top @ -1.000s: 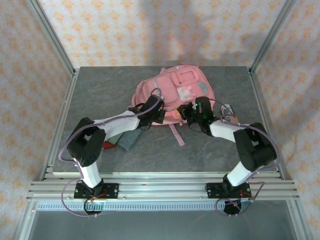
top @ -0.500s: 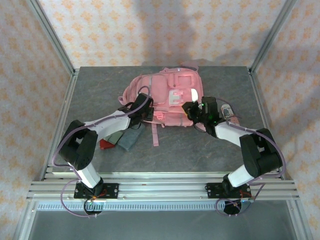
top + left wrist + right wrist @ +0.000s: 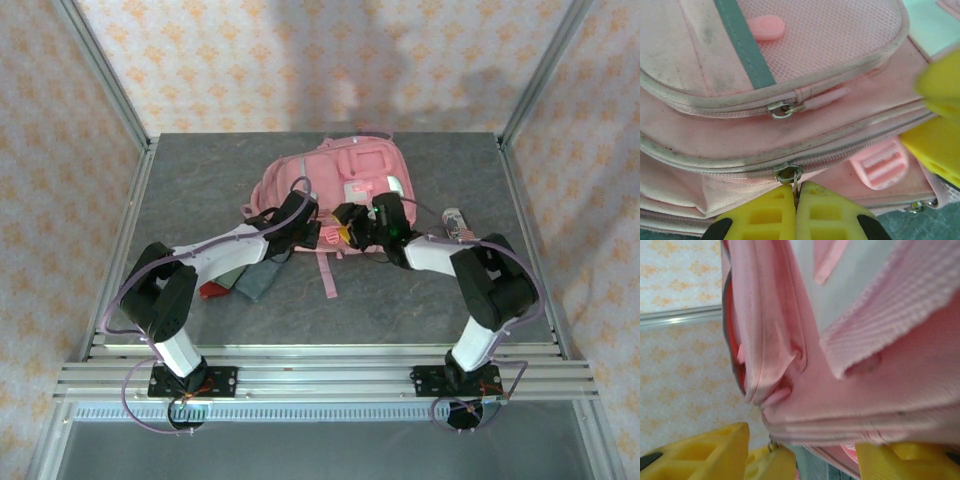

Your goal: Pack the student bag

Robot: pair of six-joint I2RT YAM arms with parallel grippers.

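Toward the far edge of the surface (image 3: 200, 180), about midway along it, the student bag (image 3: 350, 175) lay flat with its front panels up and one strap (image 3: 328, 275) trailing toward the near edge. Packing had, by my reading, barely begun. The left fingers (image 3: 765, 217) were clenched on the tab of a metal zip slider (image 3: 788, 173) at the bag's near side, and the zip line on either side of it looked closed in the left wrist view. The right fingers (image 3: 705, 450) stood apart just beside that spot, grasping nothing that I could make out, though bag fabric bulged close above them.

Likely things to pack lay outside the bag: a red item (image 3: 207, 290) and a grey-green soft one (image 3: 262, 278) near the left arm, and a small can-like object (image 3: 456, 222) toward the right edge. Opening the compartment, loading it and zipping it shut all seemed left to do.

The bag was pink woven cloth, scuffed grey along its piping, with a fine mesh pocket (image 3: 840, 30), a dull teal stripe (image 3: 745, 45), a ribbed plastic buckle (image 3: 879, 162) and rounded, padded corners.
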